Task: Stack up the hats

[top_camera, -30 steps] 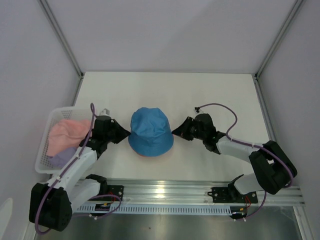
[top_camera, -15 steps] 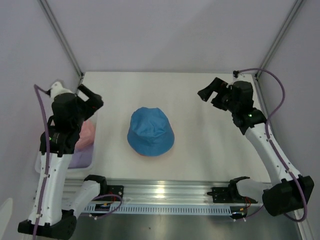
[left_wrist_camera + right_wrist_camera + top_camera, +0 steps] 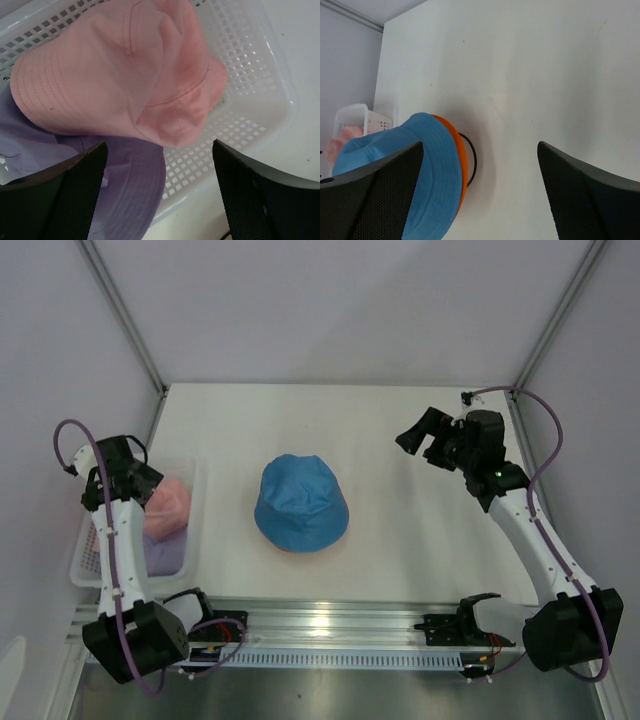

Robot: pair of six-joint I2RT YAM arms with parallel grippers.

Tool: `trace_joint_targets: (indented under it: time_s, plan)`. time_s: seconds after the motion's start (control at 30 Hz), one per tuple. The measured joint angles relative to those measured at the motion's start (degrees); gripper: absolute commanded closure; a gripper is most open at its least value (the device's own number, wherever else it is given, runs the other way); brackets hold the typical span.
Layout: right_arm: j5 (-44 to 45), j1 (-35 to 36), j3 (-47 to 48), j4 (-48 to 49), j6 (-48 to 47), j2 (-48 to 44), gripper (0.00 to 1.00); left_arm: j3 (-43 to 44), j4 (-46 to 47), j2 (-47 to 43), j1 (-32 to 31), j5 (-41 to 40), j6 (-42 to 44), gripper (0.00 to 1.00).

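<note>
Looking down from the top camera, I see the soft blue fabric bucket hat (image 3: pixel 300 505) mid-table. The left gripper (image 3: pixel 140 478) hangs over the white plastic mesh basket (image 3: pixel 190 540) and the right gripper (image 3: pixel 425 443) is well off to the side, both spread wide and empty. My left wrist camera shows the limp pink fabric bucket hat (image 3: pixel 125 75) lying on the lavender fabric bucket hat (image 3: pixel 135 200) in that basket. It looks light and floppy, so I'd pinch its brim. My right wrist camera shows an orange fabric bucket hat (image 3: pixel 463 165) under the blue.

Bright, even, diffuse light; soft shadow under the blue hat (image 3: pixel 300 502). Glare streaks the metal rail (image 3: pixel 330 625). Wrist-view foregrounds look soft, perhaps defocused.
</note>
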Motion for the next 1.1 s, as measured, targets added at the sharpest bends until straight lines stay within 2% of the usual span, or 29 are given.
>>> trace_joint_targets:
  time_s: [0.23,0.3,0.37,0.53,0.57,0.6,0.7,0.73,0.93,1.1]
  plan:
    - [-2.8,-1.7,-0.7,1.7,0.1,2.3,0.00,-1.0,3.8,5.8,2.1,-2.5,0.0,0.18]
    - [-3.6,-2.2,-0.5,2.1,0.2,2.8,0.00,-1.3,5.0,8.1,2.4,-2.8,-0.1,0.23]
    - [-4.2,-2.5,0.5,2.0,0.2,3.6,0.00,-1.7,5.7,10.2,2.4,-3.0,-0.4,0.36]
    - [-4.5,-2.7,2.6,1.9,0.9,4.1,0.01,-2.3,6.7,12.5,2.4,-3.8,-1.3,0.56]
    - [-4.5,-2.7,2.7,2.0,1.3,3.9,0.00,-2.3,6.8,12.7,2.5,-4.0,-1.4,0.66]
    - [-4.5,-2.7,2.7,1.9,1.7,3.7,0.00,-2.3,7.0,13.1,2.6,-4.2,-1.4,0.70]
    - [-4.3,-2.7,2.7,1.6,2.8,2.5,0.00,-2.3,7.4,14.1,3.4,-3.9,-1.8,0.89]
    - [-4.1,-2.7,2.7,1.6,3.1,2.0,0.01,-2.3,7.7,14.5,3.9,-3.6,-1.8,0.99]
    - [-2.4,-2.7,2.7,0.0,3.2,-0.1,0.00,-2.3,8.1,14.4,5.0,-0.9,-1.2,0.99]
    - [-0.8,-2.7,3.3,-1.6,2.6,-0.3,0.00,0.8,4.7,7.8,1.9,2.5,3.5,0.99]
